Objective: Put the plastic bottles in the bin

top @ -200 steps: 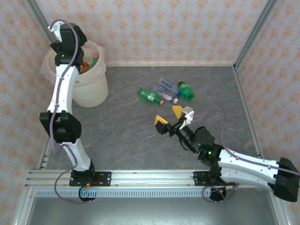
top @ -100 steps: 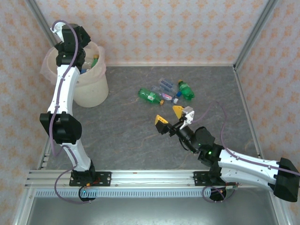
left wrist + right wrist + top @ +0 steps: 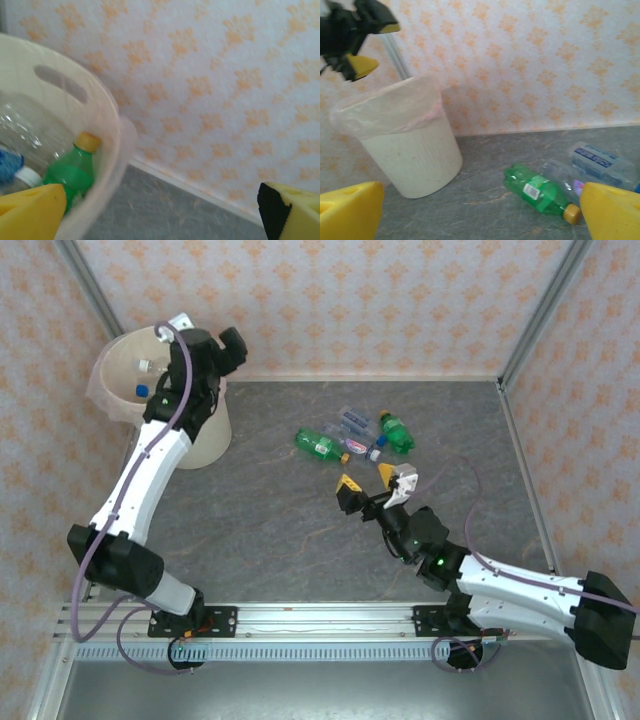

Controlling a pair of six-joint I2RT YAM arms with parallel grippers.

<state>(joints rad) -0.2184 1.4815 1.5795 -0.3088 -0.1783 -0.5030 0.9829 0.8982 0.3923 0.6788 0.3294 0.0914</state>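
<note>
- The left tool (image 3: 160, 205) is open wide and holds nothing. It hangs up high by the rim of the bin (image 3: 113, 120).
- The right tool (image 3: 368, 480) is open wide too, with nothing in it. It sits well above the table (image 3: 250, 530) and points at the loose bottles.
- Some plastic bottles are in the bin, like 1 green bottle with a yellow cap (image 3: 74, 172).
- A small bunch lies on the table just past the right tool: a green one on its side (image 3: 540, 192), a clear one with a blue label (image 3: 597, 160), and a few more close by.
- These bottles are round and smooth. I think 1 could roll off if a finger bumps it first.
- They lie close together, so the tool might pinch 2, or push the next one away.
- The left arm is near the bin, and a bump could tip it or pull the thin liner (image 3: 390, 107).
</note>
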